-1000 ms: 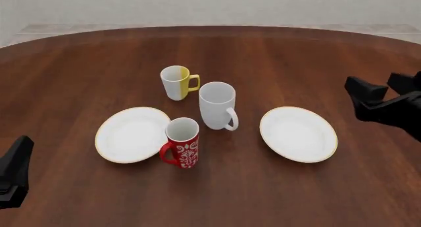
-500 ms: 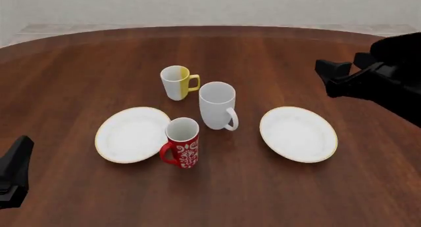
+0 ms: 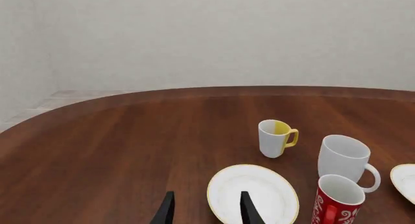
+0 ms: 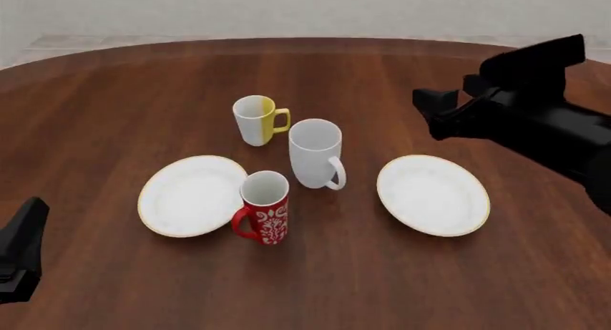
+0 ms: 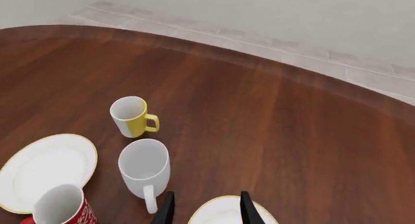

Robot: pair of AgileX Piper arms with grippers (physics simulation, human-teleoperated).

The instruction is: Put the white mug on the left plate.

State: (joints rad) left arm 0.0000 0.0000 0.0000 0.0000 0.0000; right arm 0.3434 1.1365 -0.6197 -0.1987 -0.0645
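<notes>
Nearest, the left gripper [image 4: 19,248] sits unmoved at the desk's near left edge, its fingers apart around nothing. A red ceramic mug with white pattern [image 4: 265,216] stands just right of the round white gold-rimmed left plate [image 4: 191,195]. Just behind them the tall plain white ceramic mug [image 4: 316,153] stands upright on the desk, between the left plate and a matching right plate [image 4: 433,194]. Farther back stands a small half-white, half-yellow mug [image 4: 257,119]. The right gripper [image 4: 448,109], open and empty, has moved leftward above the desk since earlier. The dark brown wooden desk [image 4: 143,86] meets a pale wall [image 3: 207,34].
</notes>
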